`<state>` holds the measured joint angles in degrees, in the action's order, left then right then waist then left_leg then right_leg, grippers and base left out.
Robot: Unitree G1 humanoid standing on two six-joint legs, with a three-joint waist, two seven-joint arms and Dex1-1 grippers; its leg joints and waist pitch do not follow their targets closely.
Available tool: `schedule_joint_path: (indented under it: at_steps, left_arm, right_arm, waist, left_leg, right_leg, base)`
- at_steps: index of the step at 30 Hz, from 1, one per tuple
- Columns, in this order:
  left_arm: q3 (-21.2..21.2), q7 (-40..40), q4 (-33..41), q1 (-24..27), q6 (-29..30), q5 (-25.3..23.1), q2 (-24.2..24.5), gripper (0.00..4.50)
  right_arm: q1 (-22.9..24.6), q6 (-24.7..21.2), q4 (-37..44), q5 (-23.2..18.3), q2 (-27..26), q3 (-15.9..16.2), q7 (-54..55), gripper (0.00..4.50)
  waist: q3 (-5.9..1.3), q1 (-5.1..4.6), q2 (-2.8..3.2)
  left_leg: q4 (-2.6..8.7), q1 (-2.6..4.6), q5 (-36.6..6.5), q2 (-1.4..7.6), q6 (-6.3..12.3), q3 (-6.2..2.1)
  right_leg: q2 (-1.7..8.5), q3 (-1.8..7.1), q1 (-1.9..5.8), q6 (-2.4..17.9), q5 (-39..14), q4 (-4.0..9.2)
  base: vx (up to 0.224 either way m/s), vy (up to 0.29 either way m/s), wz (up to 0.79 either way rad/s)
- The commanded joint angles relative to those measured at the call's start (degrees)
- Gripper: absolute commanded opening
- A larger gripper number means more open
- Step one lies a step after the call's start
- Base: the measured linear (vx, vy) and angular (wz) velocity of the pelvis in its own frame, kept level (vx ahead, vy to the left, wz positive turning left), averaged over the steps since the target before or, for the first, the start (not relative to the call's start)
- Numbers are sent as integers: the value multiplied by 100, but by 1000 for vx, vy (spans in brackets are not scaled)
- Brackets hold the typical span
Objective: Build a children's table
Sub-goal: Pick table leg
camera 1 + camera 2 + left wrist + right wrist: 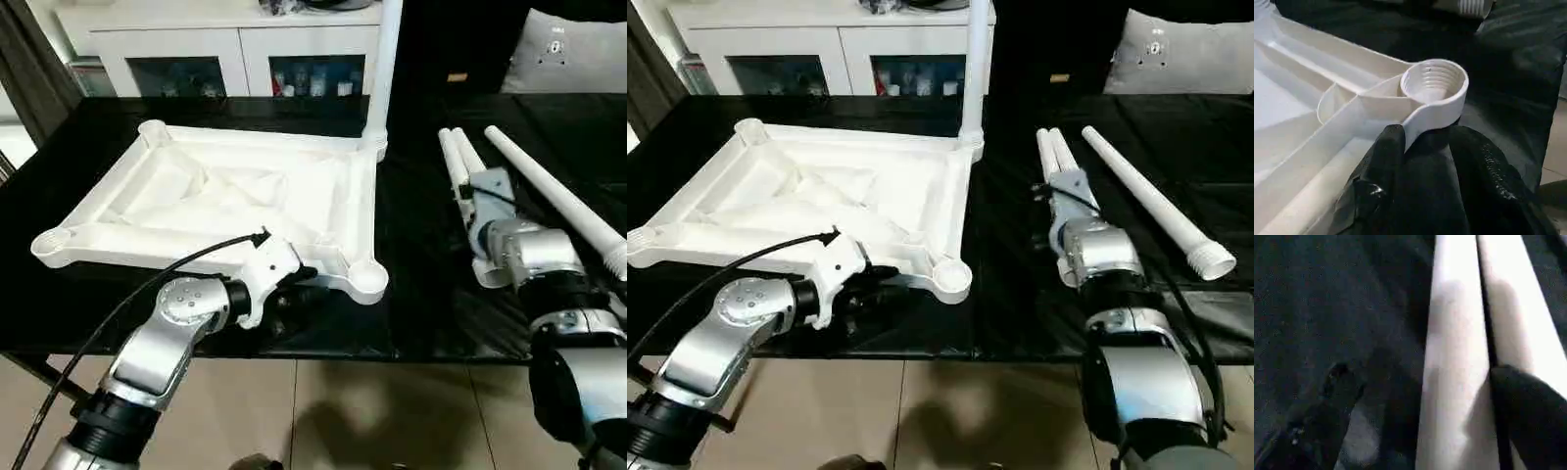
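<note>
The children's table top (225,196) lies upside down on the black table, ribbed side up. One white leg (382,69) stands upright in its far right corner socket. My left gripper (1430,136) is at the near right corner socket (1434,83), its black fingers (1386,147) apart below the rim, one touching the rim's edge. Two legs (453,152) lie side by side at the right, with a third leg (549,191) lying apart further right. My right gripper (1435,382) is open low over the pair, straddling one leg (1454,333).
A white cabinet (225,49) with glass doors stands behind the table. A grey cushion (573,49) lies at the back right. The black table's front edge (392,354) runs just under my forearms, with tiled floor below. A black cable (147,289) loops over my left arm.
</note>
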<state>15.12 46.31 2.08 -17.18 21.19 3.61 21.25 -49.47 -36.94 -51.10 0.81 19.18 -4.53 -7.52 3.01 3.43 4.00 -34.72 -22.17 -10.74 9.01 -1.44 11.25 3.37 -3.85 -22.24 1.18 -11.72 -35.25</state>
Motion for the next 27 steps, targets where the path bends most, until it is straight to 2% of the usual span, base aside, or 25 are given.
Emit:
schedule_joint_path:
  at_steps: [1,3,4,8,10,12,15,18,21,27]
  left_arm:
    - [48,-49,136,63,67,-56,27,208]
    - [75,-47,218,100,137,-37,64,221]
    - [95,-38,271,122,186,-36,102,248]
    - [106,-8,282,99,213,-45,133,255]
    - [108,-2,301,94,230,-36,133,292]
    - [117,3,333,90,260,-17,130,293]
    - [151,28,382,90,316,14,165,338]
    - [161,62,387,55,364,51,200,344]
    - [152,60,369,28,371,51,197,361]
    - [78,-47,327,-31,396,83,104,361]
  right_arm:
    - [-99,-98,-171,-63,-41,-55,-71,450]
    - [-160,-134,-292,-134,-69,-87,-196,450]
    - [-213,-198,-389,-188,-100,-95,-347,432]
    - [-248,-420,-456,-229,-151,39,-749,403]
    - [-243,-495,-477,-236,-165,82,-859,376]
    - [-242,-584,-527,-250,-186,108,-941,366]
    - [-253,-734,-634,-202,-187,219,-1125,333]
    - [-284,-854,-721,-160,-163,258,-1288,313]
    - [-281,-914,-711,-135,-156,285,-1340,279]
    - [-265,-953,-739,-150,-132,284,-1379,235]
  waist:
    - [-396,6,-75]
    - [-395,10,-85]
    - [-400,14,-67]
    - [-392,2,-64]
    - [-385,3,-64]
    - [-384,8,-59]
    - [-382,8,-59]
    - [-379,4,-75]
    - [-382,5,-64]
    - [-393,4,-62]
  left_leg:
    - [344,120,-656,419,250,-196]
    - [342,113,-640,419,267,-194]
    - [337,109,-617,418,279,-196]
    - [338,108,-689,418,281,-194]
    - [345,109,-762,423,258,-197]
    - [350,123,-826,427,214,-198]
    - [364,134,-927,434,126,-208]
    - [370,133,-1002,431,85,-208]
    - [371,141,-1047,433,49,-211]
    - [363,133,-990,428,49,-210]
  right_leg:
    - [529,310,258,1416,-536,351]
    - [535,310,260,1427,-532,354]
    - [532,306,262,1427,-511,339]
    - [521,297,254,1432,-577,354]
    - [517,296,253,1435,-645,357]
    - [524,299,246,1426,-739,366]
    - [517,297,239,1419,-796,364]
    - [525,301,244,1420,-819,369]
    - [530,304,240,1408,-836,371]
    - [527,302,251,1434,-681,362]
  base:
    - [0,0,0]
    - [0,0,0]
    - [0,0,0]
    - [0,0,0]
    - [0,0,0]
    - [0,0,0]
    - [0,0,0]
    - [0,0,0]
    - [0,0,0]
    - [0,0,0]
